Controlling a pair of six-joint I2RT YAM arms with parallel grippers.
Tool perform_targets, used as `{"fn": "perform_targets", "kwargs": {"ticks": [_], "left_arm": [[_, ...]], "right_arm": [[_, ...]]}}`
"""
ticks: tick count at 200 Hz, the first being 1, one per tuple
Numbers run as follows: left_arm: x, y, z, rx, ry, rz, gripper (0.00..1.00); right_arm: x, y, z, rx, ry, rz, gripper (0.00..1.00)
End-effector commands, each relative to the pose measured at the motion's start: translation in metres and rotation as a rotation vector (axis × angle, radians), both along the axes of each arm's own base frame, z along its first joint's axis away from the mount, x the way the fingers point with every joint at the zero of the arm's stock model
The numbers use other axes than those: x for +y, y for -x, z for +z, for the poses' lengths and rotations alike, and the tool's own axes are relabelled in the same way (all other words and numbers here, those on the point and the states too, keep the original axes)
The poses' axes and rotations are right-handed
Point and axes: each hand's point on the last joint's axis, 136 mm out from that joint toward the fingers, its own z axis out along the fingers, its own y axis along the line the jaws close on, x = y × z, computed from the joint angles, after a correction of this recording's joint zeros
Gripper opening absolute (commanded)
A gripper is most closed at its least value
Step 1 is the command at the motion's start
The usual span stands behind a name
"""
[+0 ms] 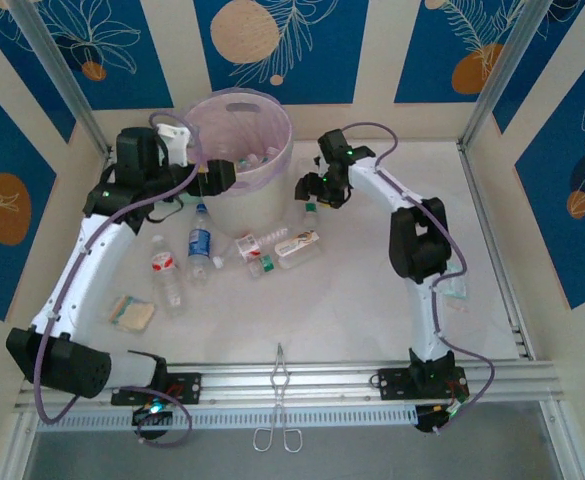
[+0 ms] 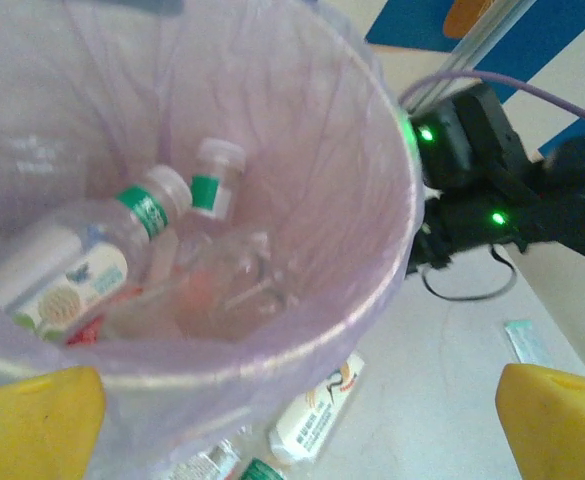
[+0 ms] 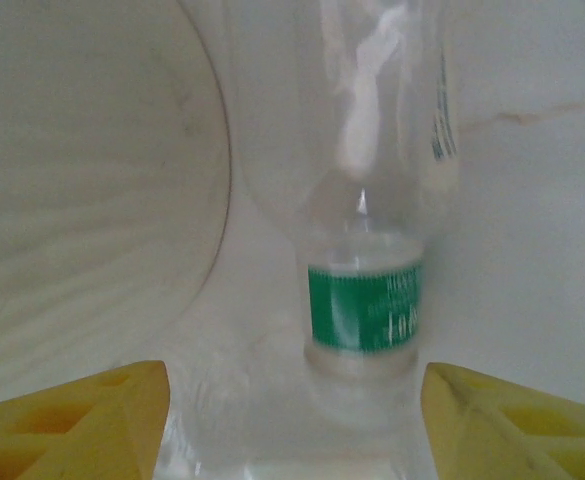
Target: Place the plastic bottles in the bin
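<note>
The bin (image 1: 240, 150), white with a lilac liner, stands at the back centre. Looking down into the bin (image 2: 372, 290) from the left wrist, I see several clear plastic bottles (image 2: 82, 260) lying inside. My left gripper (image 1: 217, 176) hangs at the bin's left rim, its yellow fingers wide open and empty (image 2: 297, 430). More plastic bottles (image 1: 200, 245) lie in front of the bin. My right gripper (image 1: 312, 192) is low beside the bin's right side. Its fingers (image 3: 72, 420) stand apart on either side of a clear bottle with a green band (image 3: 364, 305), with a gap showing.
A yellowish sponge (image 1: 132, 312) lies front left and metal tongs (image 1: 278, 400) rest on the front rail. A small packet (image 1: 454, 290) sits by the right arm. The bin's white wall (image 3: 82, 200) is close on the left of the right gripper.
</note>
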Motion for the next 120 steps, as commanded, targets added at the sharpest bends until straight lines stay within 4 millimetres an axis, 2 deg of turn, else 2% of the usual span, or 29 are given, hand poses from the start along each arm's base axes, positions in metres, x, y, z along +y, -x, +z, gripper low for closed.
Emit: {"fn": "perform_targets", "kwargs": {"ticks": [1, 26, 53, 68, 79, 96, 117, 120], "left_arm": [[-0.003, 0.018, 0.041, -0.095, 0.086, -0.011, 1.0], [0.005, 0.027, 0.047, -0.105, 0.066, 0.02, 1.0], [0.009, 0.024, 0.051, -0.122, 0.085, 0.055, 1.0], [0.007, 0.019, 0.05, -0.115, 0.093, 0.053, 1.0], [0.005, 0.014, 0.047, -0.105, 0.094, 0.049, 1.0], [0.006, 0.006, 0.041, -0.083, 0.078, 0.067, 1.0], [0.011, 0.002, 0.037, -0.098, 0.062, 0.093, 1.0], [0.011, 0.001, 0.037, -0.102, 0.064, 0.1, 1.0]], "right_arm": [[-0.001, -0.007, -0.016, 0.04, 0.034, 0.007, 0.71], [0.0, -0.013, -0.038, 0.093, 0.018, -0.014, 0.71], [0.002, -0.015, -0.054, 0.121, 0.002, -0.023, 0.66], [0.001, -0.016, -0.058, 0.127, -0.004, -0.03, 0.51], [-0.001, -0.016, -0.059, 0.128, -0.001, -0.034, 0.48], [-0.004, -0.013, -0.056, 0.122, 0.008, -0.023, 0.35], [-0.012, -0.006, -0.051, 0.133, 0.038, -0.01, 0.31], [-0.013, -0.005, -0.05, 0.131, 0.042, -0.007, 0.27]]}}
